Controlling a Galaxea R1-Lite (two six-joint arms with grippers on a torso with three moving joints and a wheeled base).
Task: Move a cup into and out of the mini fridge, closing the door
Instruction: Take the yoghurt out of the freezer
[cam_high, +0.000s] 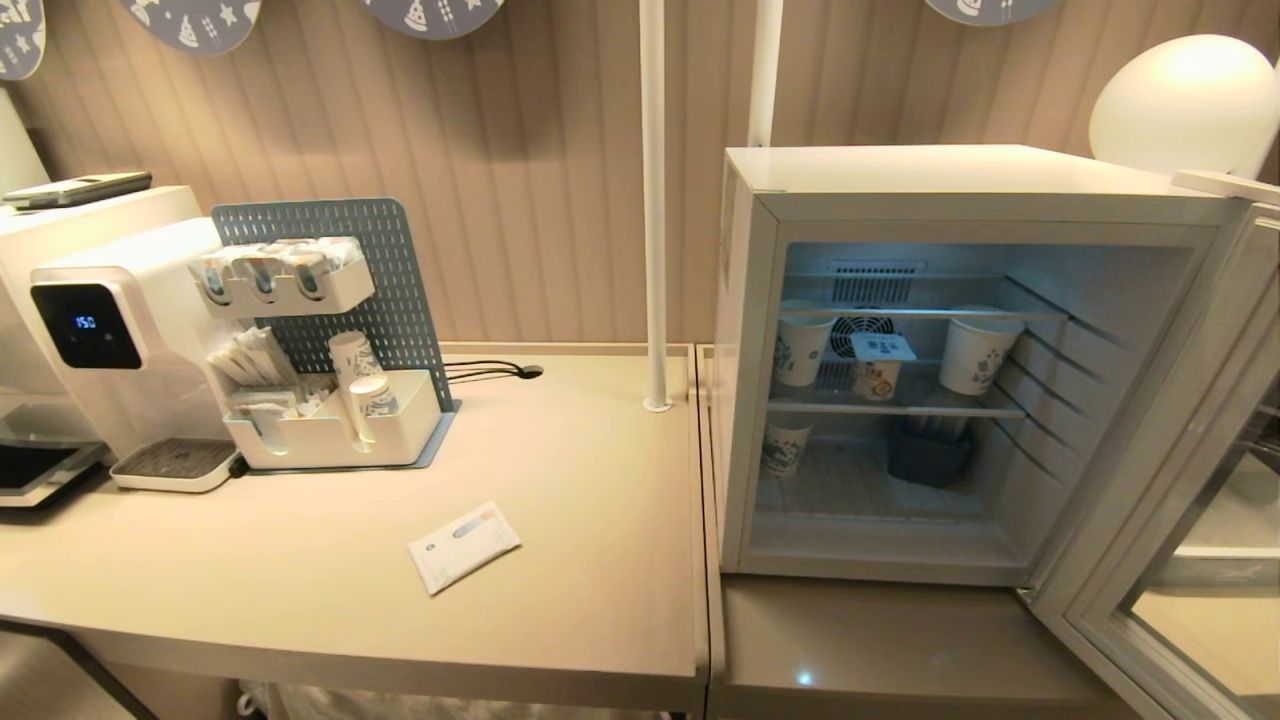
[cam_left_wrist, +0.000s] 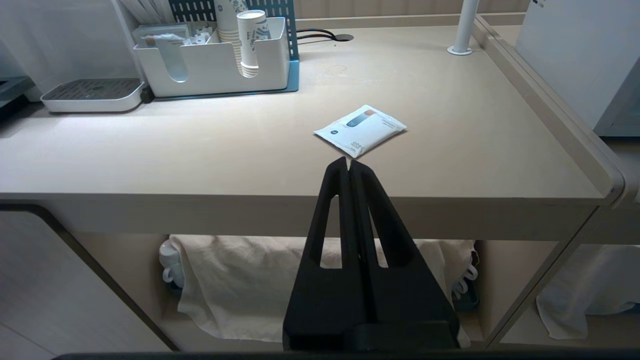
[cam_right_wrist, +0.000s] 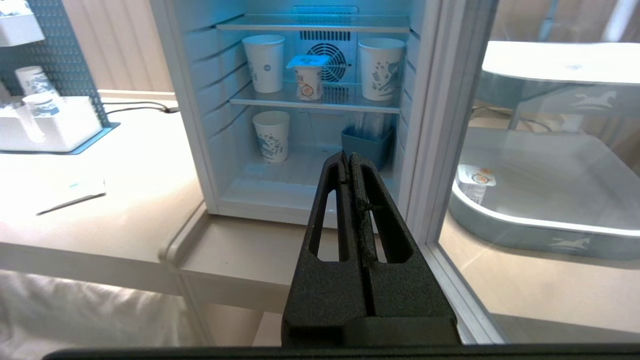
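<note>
The mini fridge stands wide open on the lower surface in front of me, its door swung out to my right. On the middle glass shelf sits the yogurt cup, upright, right in front of the round fan, between two taller paper cups: one at the left and one at the right, each apart from it. Down on the fridge floor there's a third paper cup at the left and a dark blue bin toward the right.

My right hand hangs low in front of the open fridge, off the edge of the surface, its black fingers pressed together with nothing between them, pointing in toward the fridge floor. Through the door's glass I see a tray with a tiny white cup in it.

My left hand is pressed together too, empty, sitting below the edge of the pale surface to the left. A flat white packet lies on that surface just beyond its tips. Farther back, a white organiser holds stacked paper cups beside the water dispenser.
</note>
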